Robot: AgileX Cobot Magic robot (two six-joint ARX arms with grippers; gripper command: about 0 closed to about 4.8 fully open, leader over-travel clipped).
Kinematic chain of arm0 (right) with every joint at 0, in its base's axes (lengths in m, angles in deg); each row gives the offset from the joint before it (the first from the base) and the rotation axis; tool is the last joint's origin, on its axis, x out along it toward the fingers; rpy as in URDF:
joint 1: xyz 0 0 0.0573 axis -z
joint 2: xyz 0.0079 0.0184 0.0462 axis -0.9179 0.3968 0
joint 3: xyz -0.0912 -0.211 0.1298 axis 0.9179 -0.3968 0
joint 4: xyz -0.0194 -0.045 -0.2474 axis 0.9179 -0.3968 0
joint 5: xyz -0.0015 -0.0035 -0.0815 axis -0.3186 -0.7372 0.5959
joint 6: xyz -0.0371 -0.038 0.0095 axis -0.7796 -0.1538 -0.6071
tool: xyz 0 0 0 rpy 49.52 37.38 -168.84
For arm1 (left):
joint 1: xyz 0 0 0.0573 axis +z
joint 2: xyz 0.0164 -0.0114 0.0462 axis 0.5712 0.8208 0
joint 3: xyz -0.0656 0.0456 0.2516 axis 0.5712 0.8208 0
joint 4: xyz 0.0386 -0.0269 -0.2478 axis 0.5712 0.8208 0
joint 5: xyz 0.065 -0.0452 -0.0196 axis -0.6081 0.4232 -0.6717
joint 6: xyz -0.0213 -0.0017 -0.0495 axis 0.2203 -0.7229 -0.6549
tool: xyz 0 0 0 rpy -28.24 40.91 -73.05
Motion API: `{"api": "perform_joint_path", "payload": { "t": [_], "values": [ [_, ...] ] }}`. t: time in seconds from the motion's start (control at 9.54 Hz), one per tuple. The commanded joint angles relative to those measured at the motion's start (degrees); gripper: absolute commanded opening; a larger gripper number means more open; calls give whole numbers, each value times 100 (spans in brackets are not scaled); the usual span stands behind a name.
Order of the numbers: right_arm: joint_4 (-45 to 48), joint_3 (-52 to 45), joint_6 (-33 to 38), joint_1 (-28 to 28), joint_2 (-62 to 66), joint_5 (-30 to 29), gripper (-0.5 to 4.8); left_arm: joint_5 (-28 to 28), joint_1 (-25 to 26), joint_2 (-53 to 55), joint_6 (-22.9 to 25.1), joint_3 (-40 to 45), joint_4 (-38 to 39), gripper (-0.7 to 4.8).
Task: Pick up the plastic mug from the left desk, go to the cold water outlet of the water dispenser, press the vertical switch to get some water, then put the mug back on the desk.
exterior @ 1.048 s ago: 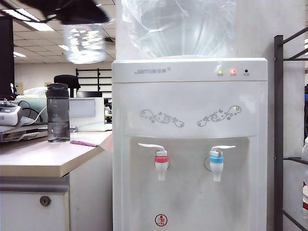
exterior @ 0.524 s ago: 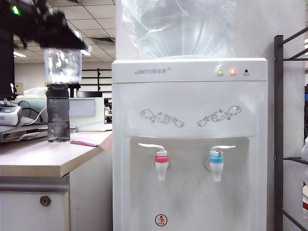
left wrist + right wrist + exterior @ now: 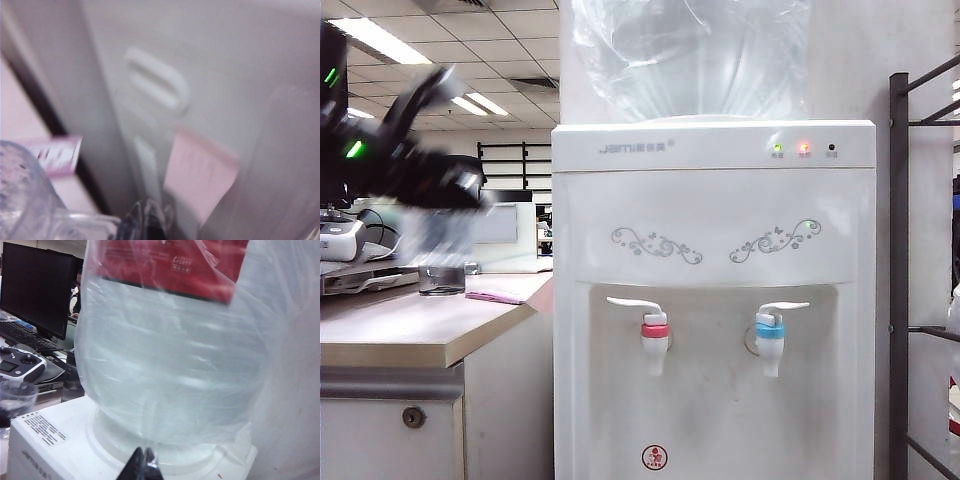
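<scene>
In the left wrist view the left gripper (image 3: 150, 220) shows its finger tips pressed together, and the clear rippled wall of the plastic mug (image 3: 30, 200) sits just beside them, so I judge it is clenched on the mug, probably at the handle, though blur hides the exact grip. In the right wrist view the right gripper (image 3: 143, 465) is also closed, with nothing between its tips; it hangs high, near the big water bottle (image 3: 170, 365) on top of the water dispenser (image 3: 715, 300).

In the exterior view the left arm is a dark blurred shape above the left desk (image 3: 410, 335), with the mug a pale smear under it. The arm leans in from the left edge, the wrist tilted down toward the desk.

The relation that matters: the cold water outlet (image 3: 770, 340), with its blue ring, lies to the right of the mug and lower, past the red-ringed tap (image 3: 655, 340). Its vertical switch (image 3: 782, 308) points to the right. The left arm carries the mug, so it must lower it to the left desk.
</scene>
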Motion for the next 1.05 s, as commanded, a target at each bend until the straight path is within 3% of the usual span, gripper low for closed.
{"api": "perform_joint_path", "payload": {
  "t": [0.1,0.42,1.05],
  "values": [
    [42,24,26,-2,-22,-13,-1,236,693,763,-426,236,-1773,-6],
    [-114,24,26,-2,-22,-13,-1,278,682,1766,-581,234,-2782,-6],
    [-116,24,26,-2,-22,-35,-1,293,654,2070,-575,232,-2951,-6]
  ]
}}
